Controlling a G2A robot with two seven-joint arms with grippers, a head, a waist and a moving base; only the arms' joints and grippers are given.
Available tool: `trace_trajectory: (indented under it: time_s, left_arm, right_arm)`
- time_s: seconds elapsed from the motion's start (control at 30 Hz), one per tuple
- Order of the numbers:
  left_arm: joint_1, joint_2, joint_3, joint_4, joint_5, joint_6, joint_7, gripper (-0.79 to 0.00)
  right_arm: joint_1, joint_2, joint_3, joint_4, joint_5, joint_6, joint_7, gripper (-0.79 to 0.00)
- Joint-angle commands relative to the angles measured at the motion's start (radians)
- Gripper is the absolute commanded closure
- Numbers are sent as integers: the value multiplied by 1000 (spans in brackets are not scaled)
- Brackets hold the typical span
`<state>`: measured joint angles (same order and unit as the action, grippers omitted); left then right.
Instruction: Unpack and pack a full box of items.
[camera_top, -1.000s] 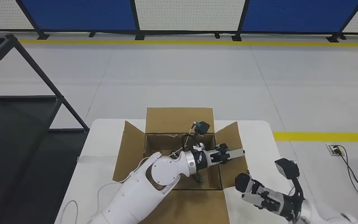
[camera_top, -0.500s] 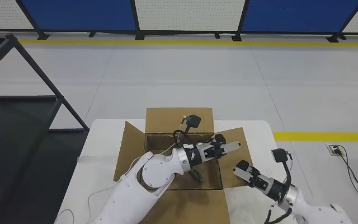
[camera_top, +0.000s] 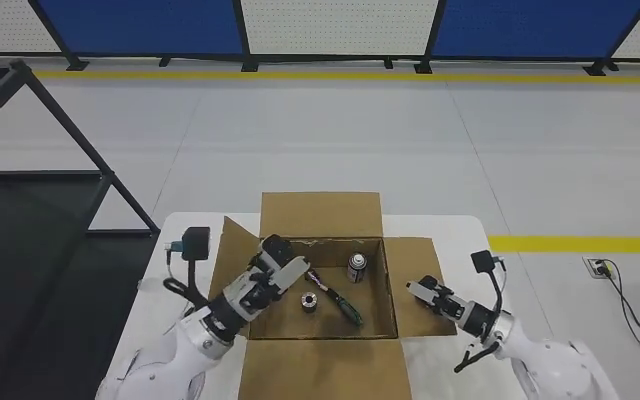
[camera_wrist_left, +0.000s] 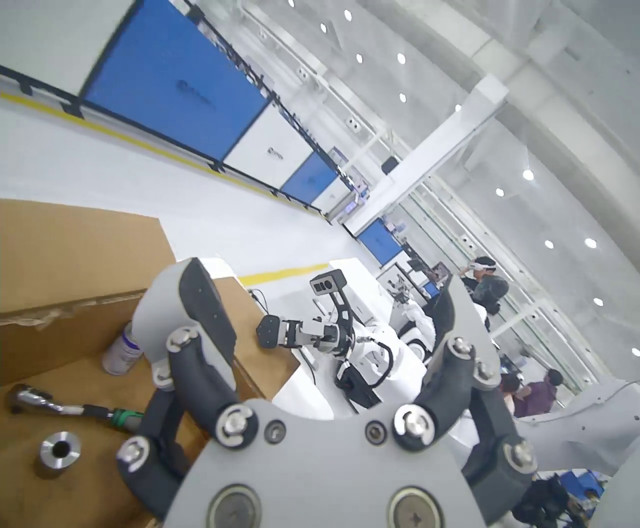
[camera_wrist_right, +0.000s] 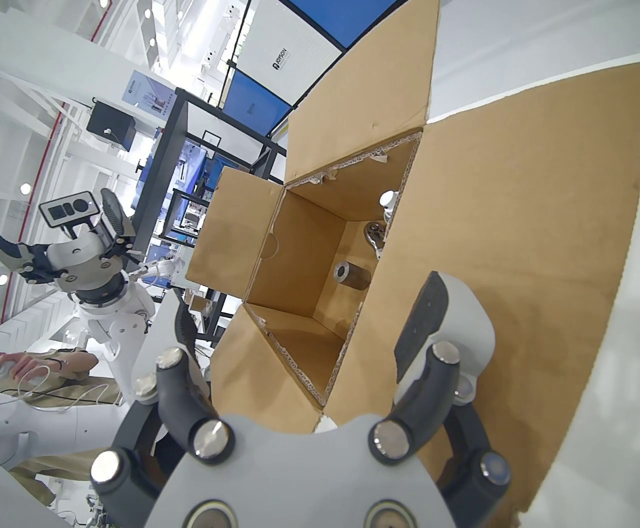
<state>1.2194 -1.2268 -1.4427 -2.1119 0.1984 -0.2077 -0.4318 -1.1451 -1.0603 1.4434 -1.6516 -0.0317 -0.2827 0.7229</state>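
Observation:
The open cardboard box (camera_top: 322, 214) sits mid-table with its flaps spread. Inside lie a small capped bottle (camera_top: 356, 266), a metal cylinder (camera_top: 309, 300) and a green-handled ratchet tool (camera_top: 336, 298). My left gripper (camera_top: 283, 268) is at the box's left wall, open and empty (camera_wrist_left: 325, 310); past it are the bottle (camera_wrist_left: 121, 349), ratchet (camera_wrist_left: 47, 401) and cylinder (camera_wrist_left: 60, 449). My right gripper (camera_top: 418, 290) hangs over the right flap, open and empty (camera_wrist_right: 310, 320). From there the cylinder (camera_wrist_right: 351, 275) and the ratchet head (camera_wrist_right: 375, 235) lie on the box floor.
The white table (camera_top: 460, 240) has bare strips on either side of the box. The near flap (camera_top: 325, 370) lies flat toward me. A black metal rack (camera_top: 60, 130) stands off the table's left side.
My left arm has pulled back from the right part of the box to its left wall, uncovering the contents. The right gripper has moved further over the right flap.

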Motion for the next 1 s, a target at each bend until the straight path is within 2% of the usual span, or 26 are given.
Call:
trace_trajectory:
  time_s: [0.0, 0.17, 0.37, 0.67, 0.83, 0.97]
  left_arm:
    - [76, 4, -77, -62, 9, -2, 48, -785]
    - [234, 6, -239, -158, -1, -15, 170, -785]
    - [234, 6, -239, -158, -1, -15, 170, -785]
    - [234, 6, -239, -158, -1, -15, 170, -785]
    - [262, 1, -296, -169, -30, 7, 283, -785]
    - [320, -5, -364, -187, -66, 20, 379, -785]
  right_arm:
    - [-1, 1, -2, 3, -9, 15, 12, -785]
    - [-4, 3, -16, 2, -26, 45, 26, -785]
    - [-16, 2, -27, -13, -29, 54, 15, -785]
    - [-17, -3, -65, -131, -45, 47, -46, -785]
    - [33, -13, -153, -190, -106, 63, -47, -785]
    - [111, -26, -247, -193, -173, 123, -24, -785]
